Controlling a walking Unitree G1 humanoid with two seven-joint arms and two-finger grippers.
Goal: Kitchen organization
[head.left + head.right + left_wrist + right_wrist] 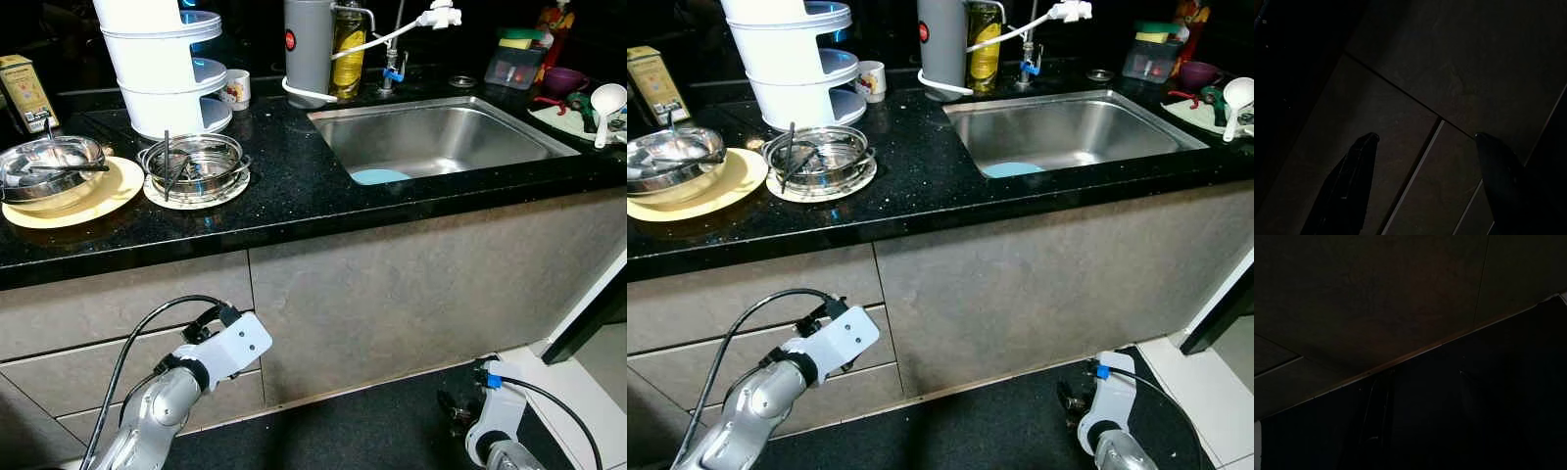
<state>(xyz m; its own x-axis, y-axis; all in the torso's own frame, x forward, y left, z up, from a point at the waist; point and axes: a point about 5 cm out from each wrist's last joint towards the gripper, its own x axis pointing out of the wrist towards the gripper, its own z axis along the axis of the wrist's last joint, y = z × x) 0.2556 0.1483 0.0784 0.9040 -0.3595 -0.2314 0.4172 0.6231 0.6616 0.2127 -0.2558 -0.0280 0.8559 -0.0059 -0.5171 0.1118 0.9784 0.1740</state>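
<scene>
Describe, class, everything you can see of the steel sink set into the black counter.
The sink is one rectangular basin of brushed stainless steel with a flat rim, sunk flush into the speckled black counter, right of centre. It looks dry and nearly bare; a light blue round item lies on its floor at the near left corner. A tap stands behind its rear rim.

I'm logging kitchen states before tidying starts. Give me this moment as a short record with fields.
counter: black countertop over grey cabinet fronts
sink: steel sink, a light blue item at its near edge
left of sink: steel bowl on a yellow plate; steel strainer on a white plate
behind: white stacked containers, grey canister
left gripper: low by the cabinet, fingers apart
right gripper: hangs low near the floor, view very dark
</scene>
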